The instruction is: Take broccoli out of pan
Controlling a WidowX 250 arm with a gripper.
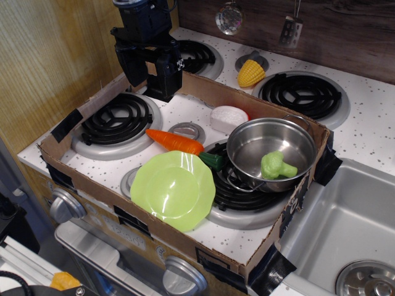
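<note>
1. The black robot gripper (162, 92) is hanging at the upper left, above the back rim of the shallow brown cardboard tray (185, 237), well apart from the pan. Its jaws are wide open, and nothing appears to be held.

2. The black coiled burner (116, 120) with its grey ring is sitting bare at the left of the white speckled toy-stove table (376, 132).

3. The flat lime-green scalloped plastic plate (173, 189) is lying glossy and empty at the tray's front, its right edge just beside the pan.

4. The smooth orange plastic carrot with a dark-green leafy end (179, 142) is lying behind the plate, its leafy tip pointing toward the pan.

5. The white toy food piece with a red edge is sitting behind the carrot.

6. The round shiny stainless-steel pan with deep sides and thin wire loop handles (271, 154) is standing on the front right burner.

7. The small light-green bumpy plastic broccoli (276, 165) is lying on its side inside the pan, against the near wall, stem pointing right.

8. Judgement: the task is not yet begun in effect. The approach, the grasp, the lift clear of the rim and the set-down are all remaining.
</note>
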